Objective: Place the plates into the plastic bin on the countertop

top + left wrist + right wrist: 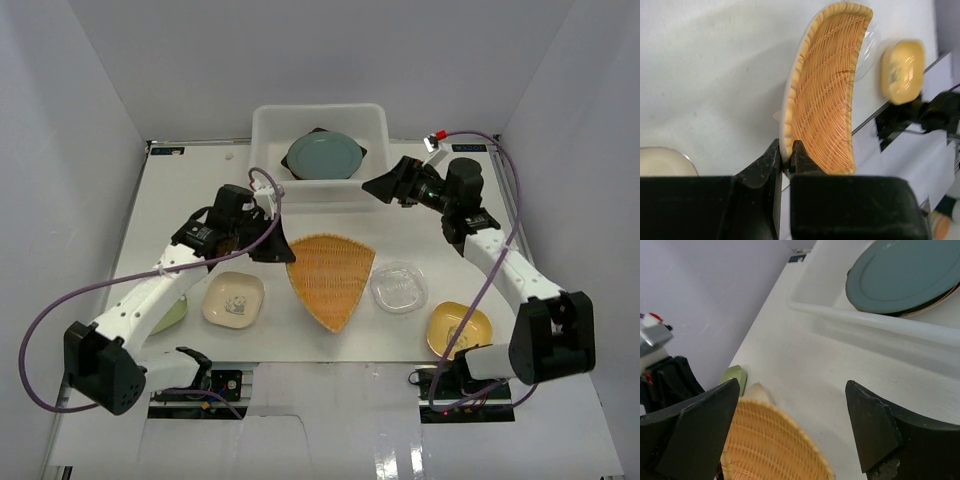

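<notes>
1. Left pincer (786, 150): closed on the rim of the orange woven fan plate (330, 275), one finger on each side of the edge at its left corner.
2. The fan plate is held in the air above mid-bench, point toward the near edge, broad curved side toward the far edge.
3. Right pincer (790, 410): jaws wide apart, nothing between them. It hovers over the bench (200, 200) just in front of the near wall of the plastic bin (265, 130), toward the bin's right corner.
4. The bin stands at the middle of the far edge, long side facing the arms.
5. In the bin: a teal plate (323, 155) lies flat on top, with the black square plate (318, 131) under it, corners poking out (the right wrist view also shows a brownish rim below the teal one).
6. Cream dish (233, 299): on the bench left of the fan plate, toward the near edge, apart from it.
7. Green dish (172, 315): near the left edge, mostly hidden by the left arm.
8. Clear glass dish (399, 287): just right of the fan plate; they do not touch.
9. Yellow dish (459, 329): toward the near right corner, beside the right arm's base link.
</notes>
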